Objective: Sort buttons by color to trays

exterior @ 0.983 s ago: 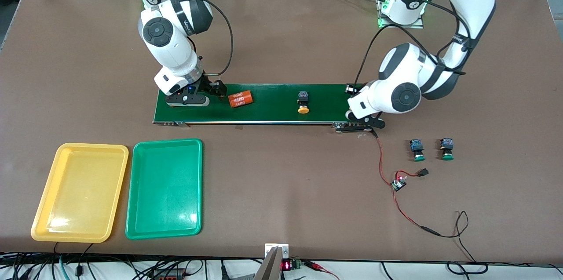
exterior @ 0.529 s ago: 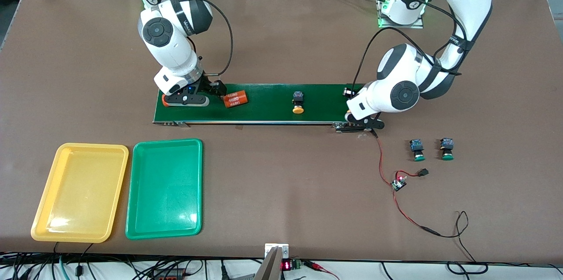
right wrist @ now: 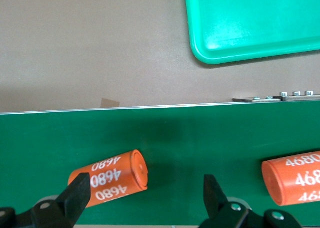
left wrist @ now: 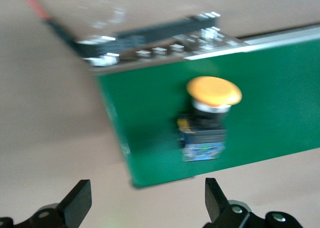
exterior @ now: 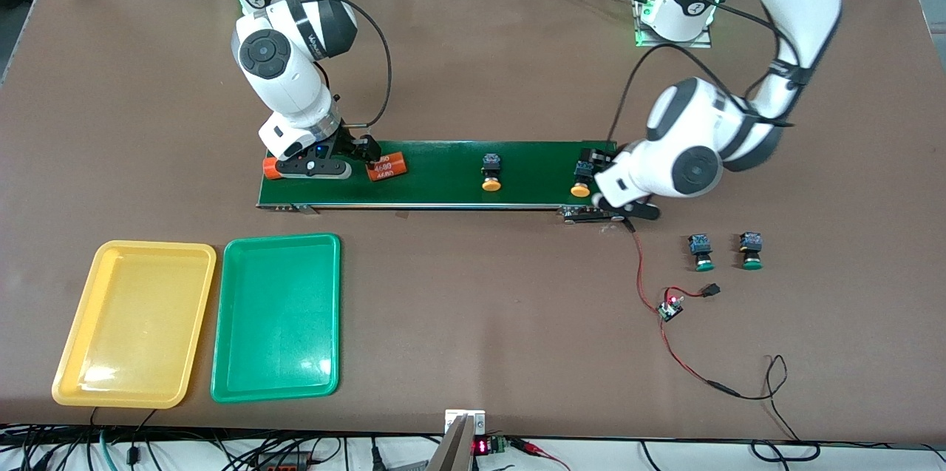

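Front view: nearest the camera, at the right arm's end of the table, lie the two trays side by side, the yellow tray (exterior: 133,323) at the outer end and the green tray (exterior: 276,317) just beside it; both are shallow, rounded at the corners, and hold nothing. Toward the left arm's end, two green buttons (exterior: 701,251) (exterior: 751,250) stand close together on the bare table, blue-black bodies with round green caps. Farther off runs the belt (exterior: 443,174). On it sit two yellow buttons, caps pointing toward the camera: one (exterior: 490,172) mid-belt, one (exterior: 582,180) at the left arm's end. Two orange cylinders (exterior: 387,166) (exterior: 271,168) with white print lie at the belt's other end.

The left gripper (left wrist: 145,200) hangs over the belt's end, its fingers spread wide and holding nothing; in the left wrist view the yellow-capped button (left wrist: 206,119) lies on the belt clear of both fingertips. The right gripper (right wrist: 142,198) is low over the belt between the two cylinders, fingers likewise spread, gripping nothing.
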Controlling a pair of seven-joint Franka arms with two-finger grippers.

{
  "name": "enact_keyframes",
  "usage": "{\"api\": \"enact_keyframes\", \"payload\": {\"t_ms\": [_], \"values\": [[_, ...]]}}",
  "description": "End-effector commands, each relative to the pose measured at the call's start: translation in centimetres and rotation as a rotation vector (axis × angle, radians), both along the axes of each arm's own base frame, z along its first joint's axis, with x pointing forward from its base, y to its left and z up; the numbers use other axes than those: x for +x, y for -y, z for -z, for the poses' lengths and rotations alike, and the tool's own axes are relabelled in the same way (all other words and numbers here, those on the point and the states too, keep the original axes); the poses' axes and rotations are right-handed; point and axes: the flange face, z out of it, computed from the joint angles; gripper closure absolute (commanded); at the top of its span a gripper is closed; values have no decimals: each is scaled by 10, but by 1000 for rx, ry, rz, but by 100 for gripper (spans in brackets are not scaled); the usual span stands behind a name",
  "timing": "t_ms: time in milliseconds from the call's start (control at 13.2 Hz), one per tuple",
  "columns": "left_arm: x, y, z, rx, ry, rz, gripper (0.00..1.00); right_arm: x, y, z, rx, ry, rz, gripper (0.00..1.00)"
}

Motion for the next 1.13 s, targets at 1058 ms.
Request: {"api": "enact_keyframes", "payload": {"t_ms": [1058], "values": [[85,-172,68,173,275,-232,0,4,2,-4,3,15,-5,0]]}}
